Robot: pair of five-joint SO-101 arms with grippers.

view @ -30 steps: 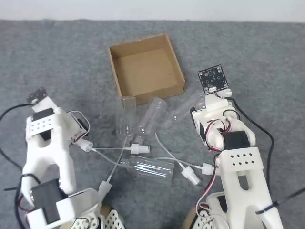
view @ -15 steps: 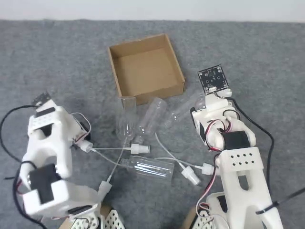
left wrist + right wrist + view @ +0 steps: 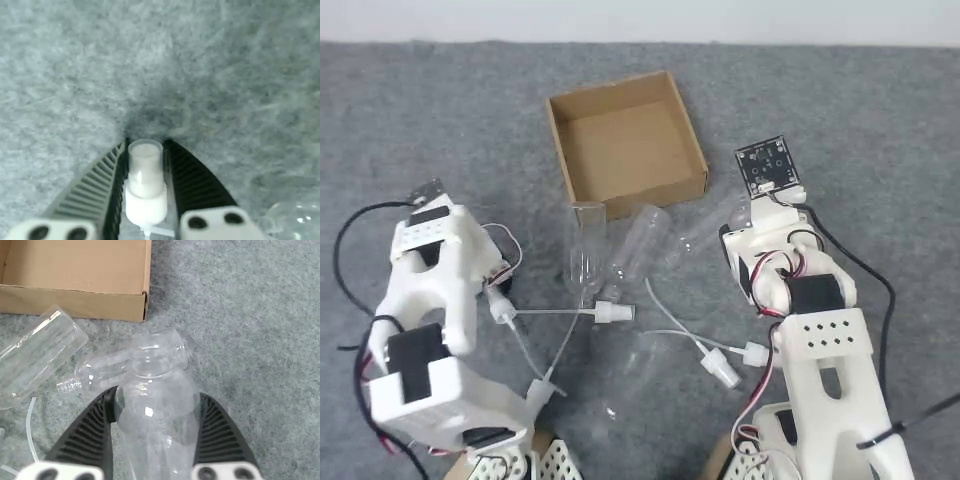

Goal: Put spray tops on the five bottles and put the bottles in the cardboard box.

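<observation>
My left gripper (image 3: 145, 142) is shut on a white spray top (image 3: 145, 175), low over the grey mat; in the high view this gripper (image 3: 498, 300) sits left of the bottles, the top's thin tube trailing right. My right gripper (image 3: 156, 397) is shut on a clear bottle (image 3: 155, 425) whose open neck points toward the cardboard box (image 3: 75, 302). The box (image 3: 650, 195) stands open at the back centre. Three clear bottles (image 3: 585, 250) (image 3: 640, 240) lie just in front of it. Another bottle (image 3: 635, 365) lies near the front.
Loose spray tops with tubes lie on the mat: one in the middle (image 3: 615, 313), two by the right arm (image 3: 755, 352) (image 3: 722, 372), one at the front left (image 3: 540, 393). The grey mat (image 3: 860, 120) lies bare to the far right and far left.
The left arm has come down a little and shut its gripper on the spray top. The bottle lying at the front has shifted and turned. The right arm has kept still.
</observation>
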